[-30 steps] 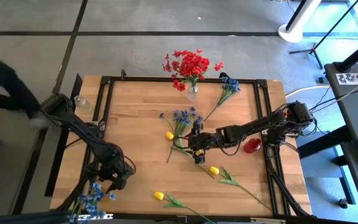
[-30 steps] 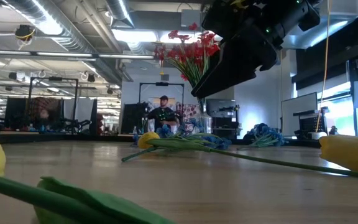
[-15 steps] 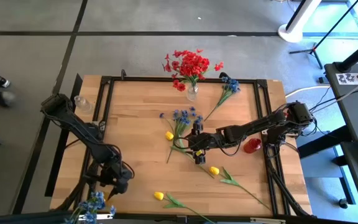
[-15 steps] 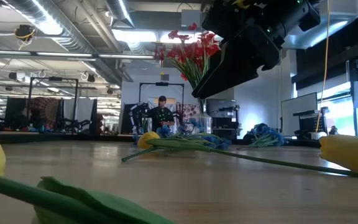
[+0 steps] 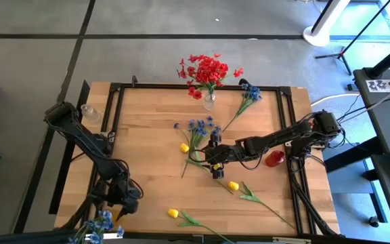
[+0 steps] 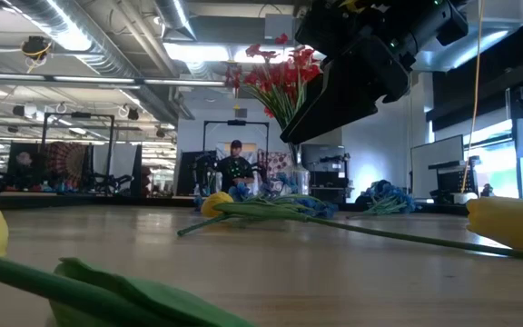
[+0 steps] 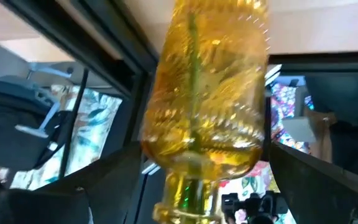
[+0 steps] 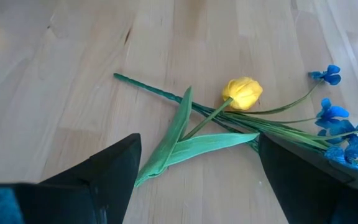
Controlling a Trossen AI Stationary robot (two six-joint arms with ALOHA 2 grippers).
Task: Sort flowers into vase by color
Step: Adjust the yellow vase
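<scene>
My left gripper (image 5: pixel 122 198) is at the table's near left corner, open wide around an amber ribbed glass vase (image 7: pixel 207 93). A green stem stands inside the vase, and blue blooms (image 5: pixel 100 224) stick out past the table's corner. My right gripper (image 5: pixel 214 161) hangs open over the table's middle, above a yellow tulip (image 8: pixel 242 92) whose stem crosses a blue bunch (image 5: pixel 199 127) lying flat. Red flowers (image 5: pixel 207 70) stand in a clear vase (image 5: pixel 209 102) at the far edge. In the low view the right gripper (image 6: pixel 370 64) shows dark at the top. My left gripper has the amber vase's ribbed body (image 7: pixel 160 140) between its two fingers (image 7: pixel 86 186), one on each side. The vase is tipped, its blue blooms leaning out toward the near left corner. In the high view the gripper hides the vase itself.
Another blue bunch (image 5: pixel 249 93) lies near the far right corner. Two more yellow tulips (image 5: pixel 233 185) (image 5: pixel 173 213) lie toward the near edge. A red vessel (image 5: pixel 274 159) stands at the right edge, a clear glass (image 5: pixel 89 112) at the far left. People show in the room beyond.
My left gripper has carried the vase of blue flowers toward the table's near edge and slightly left, so the blooms now reach farther past the corner. A person beside the table's left side has walked out of the high view.
</scene>
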